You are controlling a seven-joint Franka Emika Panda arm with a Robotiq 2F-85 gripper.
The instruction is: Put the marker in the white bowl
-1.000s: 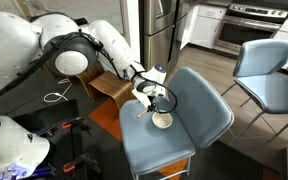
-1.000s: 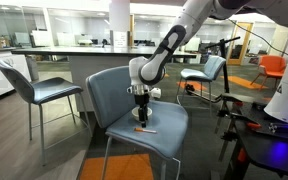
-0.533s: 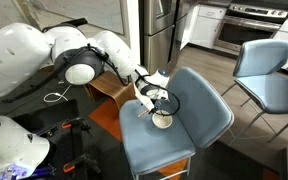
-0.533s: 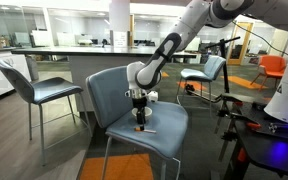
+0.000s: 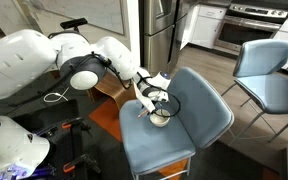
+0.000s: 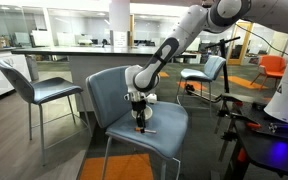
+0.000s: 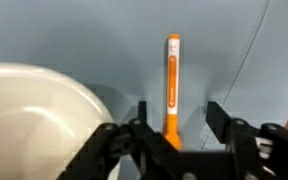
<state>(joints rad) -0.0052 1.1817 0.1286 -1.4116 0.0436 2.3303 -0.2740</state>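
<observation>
- In my wrist view the gripper (image 7: pixel 176 108) has its two fingers (image 7: pixel 142 118) spread apart, with nothing clamped between them.
- The marker (image 7: pixel 172 80) lies flat on the blue chair seat (image 7: pixel 74 35), pale with an orange band along its length. Its near end runs down into the gap between the fingers, closer to the one on the left of the picture.
- I cannot tell whether either finger touches the marker.
- The white bowl (image 7: pixel 29 120) sits on the same seat just beside the marker, filling the lower left of the wrist view. Bowl and marker are apart, with a strip of blue seat between them.
- In an exterior view the gripper (image 5: pixel 154 104) points down low over the chair seat (image 5: pixel 199 125), with the white bowl (image 5: pixel 162 121) right by it. I can just make out the marker from there.
- In an exterior view the gripper (image 6: pixel 139 122) stands upright just over the seat (image 6: pixel 169 118), and the marker (image 6: pixel 146 130) shows as a thin pale line at its foot.
- Another blue chair (image 5: pixel 269 60) stands well apart behind.
</observation>
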